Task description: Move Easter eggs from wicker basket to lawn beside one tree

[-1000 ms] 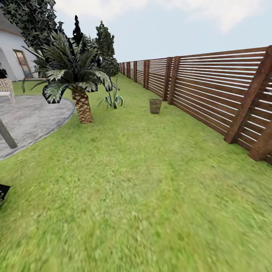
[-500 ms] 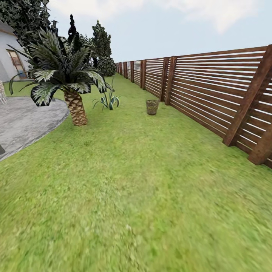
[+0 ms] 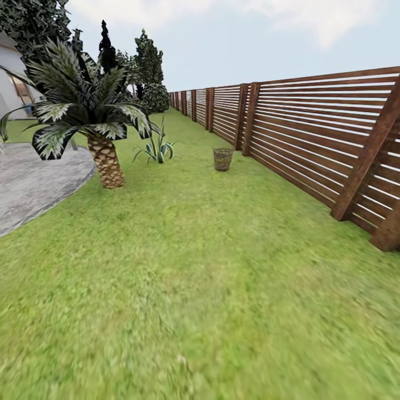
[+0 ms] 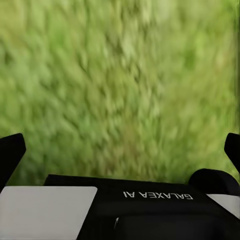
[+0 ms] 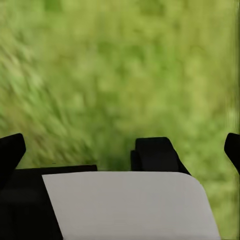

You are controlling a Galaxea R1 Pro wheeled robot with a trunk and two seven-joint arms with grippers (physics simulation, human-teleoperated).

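The wicker basket (image 3: 223, 159) stands far ahead on the lawn (image 3: 189, 289), close to the slatted fence. From this distance the eggs are hidden inside it. A dark green, blocky tree canopy (image 3: 33, 19) shows at the back left, with its trunk hidden behind a palm. In the left wrist view my left gripper (image 4: 120, 150) hangs open over blurred grass, its fingertips (image 4: 11, 150) wide apart and nothing between them. My right gripper (image 5: 120, 150) is also open above grass, with only its dark fingertips (image 5: 10, 152) at the picture's sides.
A short palm (image 3: 103, 158) with a scaly trunk stands at the left by a grey paved patch (image 3: 33, 183). A small spiky plant (image 3: 157, 150) grows behind it. The brown slat fence (image 3: 311, 133) runs along the right. Dark conifers and a round bush (image 3: 154, 97) stand far back.
The whole head view has shifted: the palm and paving slid left, and the chair and dark objects at the left edge left the picture. That is camera motion; nothing in the garden moved.
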